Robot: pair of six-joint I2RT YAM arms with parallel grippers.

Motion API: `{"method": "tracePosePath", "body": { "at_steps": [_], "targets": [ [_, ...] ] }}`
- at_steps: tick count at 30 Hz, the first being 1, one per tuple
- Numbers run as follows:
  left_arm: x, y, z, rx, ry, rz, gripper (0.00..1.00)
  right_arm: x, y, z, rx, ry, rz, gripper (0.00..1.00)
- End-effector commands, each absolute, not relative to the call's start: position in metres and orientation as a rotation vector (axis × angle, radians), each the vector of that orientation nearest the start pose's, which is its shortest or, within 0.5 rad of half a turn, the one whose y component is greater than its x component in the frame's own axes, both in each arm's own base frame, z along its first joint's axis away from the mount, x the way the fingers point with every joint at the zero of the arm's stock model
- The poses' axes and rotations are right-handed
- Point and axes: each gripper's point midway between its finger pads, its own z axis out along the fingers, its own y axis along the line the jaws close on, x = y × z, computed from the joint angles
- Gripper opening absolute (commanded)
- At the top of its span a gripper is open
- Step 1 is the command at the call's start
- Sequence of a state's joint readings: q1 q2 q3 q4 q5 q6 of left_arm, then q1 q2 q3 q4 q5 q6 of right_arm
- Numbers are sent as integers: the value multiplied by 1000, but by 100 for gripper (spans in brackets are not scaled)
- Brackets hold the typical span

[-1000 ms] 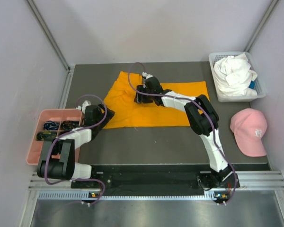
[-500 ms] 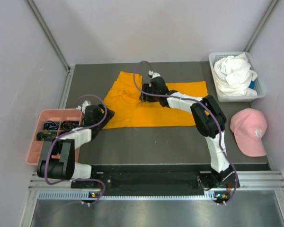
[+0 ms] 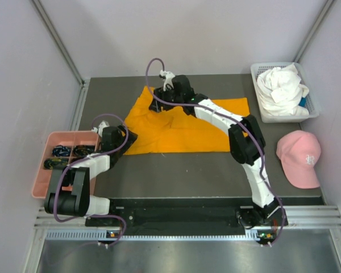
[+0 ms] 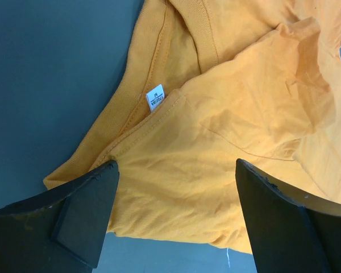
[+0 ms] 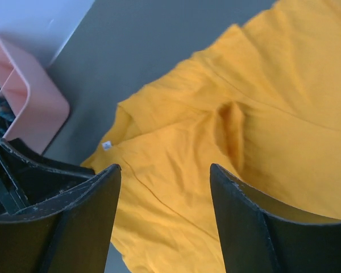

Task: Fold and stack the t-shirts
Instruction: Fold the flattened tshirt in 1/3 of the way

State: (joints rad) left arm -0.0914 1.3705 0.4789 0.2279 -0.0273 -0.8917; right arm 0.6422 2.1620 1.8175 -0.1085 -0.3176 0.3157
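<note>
My left jaws and right jaws hang apart over the orange t-shirt (image 3: 184, 133), rumpled on the table (image 3: 187, 170), likely poised to pinch an edge for folding; the white t-shirt (image 3: 281, 85) sits bunched in its basket (image 3: 290, 118).

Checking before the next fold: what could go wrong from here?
The orange shirt lies bunched, with a ridge; folding now may trap it.
The left gripper and right gripper, both open, hover over the same end; they might clash.
The tray sits by the left arm; a swing could knock it.
</note>
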Motion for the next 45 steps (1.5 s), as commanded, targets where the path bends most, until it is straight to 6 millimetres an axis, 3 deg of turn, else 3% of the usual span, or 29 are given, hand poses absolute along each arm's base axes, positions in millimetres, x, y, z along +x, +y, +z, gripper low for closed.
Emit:
{"method": "tracePosePath", "body": {
  "at_steps": [1, 2, 3, 8, 14, 19, 31, 39, 45],
  "targets": [
    [280, -43, -19, -1014, 2357, -283, 89, 423, 468, 129, -735, 2106, 1088, 64],
    [281, -44, -19, -1013, 2356, -284, 89, 425, 475, 136, -741, 2083, 1116, 64],
    [280, -43, -19, -1014, 2357, -281, 89, 425, 481, 121, -731, 2106, 1143, 64],
    [280, -43, -19, -1016, 2354, -281, 89, 422, 497, 118, -716, 2083, 1275, 65],
    [280, -43, -18, -1018, 2353, -280, 89, 427, 502, 101, -665, 2105, 1294, 65],
    [280, -43, -19, -1020, 2355, -279, 89, 445, 500, 92, -556, 2105, 1264, 66],
    [281, -42, -19, -1022, 2352, -279, 89, 492, 475, 71, -233, 2123, 1277, 66],
    [281, -42, -19, -1020, 2353, -278, 89, 518, 450, 75, -34, 2069, 1285, 66],
    [281, -42, -19, -1019, 2353, -276, 88, 531, 440, 82, 19, 2023, 1289, 67]
  ]
}}
